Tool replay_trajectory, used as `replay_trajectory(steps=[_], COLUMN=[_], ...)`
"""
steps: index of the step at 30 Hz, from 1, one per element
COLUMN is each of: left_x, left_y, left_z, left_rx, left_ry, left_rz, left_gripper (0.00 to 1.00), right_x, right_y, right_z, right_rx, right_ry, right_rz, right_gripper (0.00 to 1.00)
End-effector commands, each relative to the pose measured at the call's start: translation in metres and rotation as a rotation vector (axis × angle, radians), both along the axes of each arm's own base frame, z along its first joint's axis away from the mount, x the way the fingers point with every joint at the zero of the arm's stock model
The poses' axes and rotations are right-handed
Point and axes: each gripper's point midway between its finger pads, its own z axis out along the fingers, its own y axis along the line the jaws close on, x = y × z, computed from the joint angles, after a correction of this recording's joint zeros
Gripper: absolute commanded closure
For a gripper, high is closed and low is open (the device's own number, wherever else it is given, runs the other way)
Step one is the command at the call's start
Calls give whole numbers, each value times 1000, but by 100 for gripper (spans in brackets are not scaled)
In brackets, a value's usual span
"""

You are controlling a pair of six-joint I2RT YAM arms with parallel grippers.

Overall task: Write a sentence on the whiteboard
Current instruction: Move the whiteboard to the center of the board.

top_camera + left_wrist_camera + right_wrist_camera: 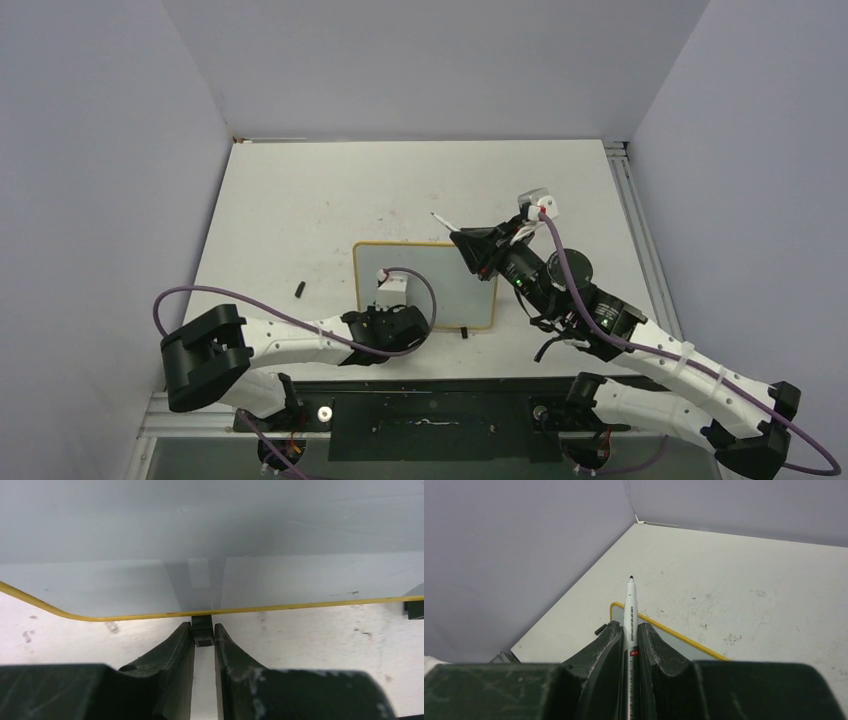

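The whiteboard (440, 290) lies flat on the table, yellow-framed, with a pale grey surface. No sentence is in view; the board surface that shows bears no strokes. My left gripper (386, 318) sits at the board's near edge. In the left wrist view it (202, 629) is shut on one small black foot (202, 636) under the yellow frame (300, 605). My right gripper (466, 243) hovers over the board's far right corner, shut on a white marker (630, 612). The marker's black tip (433, 213) points away over the bare table beyond the board.
A small black cap (300, 289) lies on the table left of the board. The board's other foot (465, 331) juts out at its near right. Grey walls enclose the table on three sides, and a metal rail (640, 240) runs along its right edge.
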Motion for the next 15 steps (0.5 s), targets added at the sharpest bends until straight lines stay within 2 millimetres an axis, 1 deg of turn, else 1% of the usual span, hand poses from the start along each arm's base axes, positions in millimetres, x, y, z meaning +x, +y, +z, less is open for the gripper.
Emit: replay_trajectory(steps=[1, 7, 10, 12, 13, 15], left_x=[5, 4, 3, 2, 2, 1], left_y=[-84, -110, -116, -116, -116, -116], left_z=[32, 32, 32, 31, 32, 35], left_rx=[-273, -299, -292, -282, -283, -294], left_ry=[-7, 21, 25, 26, 24, 21], left_rz=[-58, -87, -97, -97, -97, -100], left_gripper=[100, 100, 100, 100, 96, 79], right_x=[-3, -4, -5, -5, -5, -4], right_y=[-8, -14, -16, -17, -18, -19], right_z=[18, 20, 21, 21, 22, 22], right_rx=[47, 50, 51, 53, 54, 54], right_ry=[-41, -49, -51, -53, -53, -54], right_rz=[-20, -31, -34, -36, -39, -44], right_gripper=[95, 95, 95, 95, 95, 95])
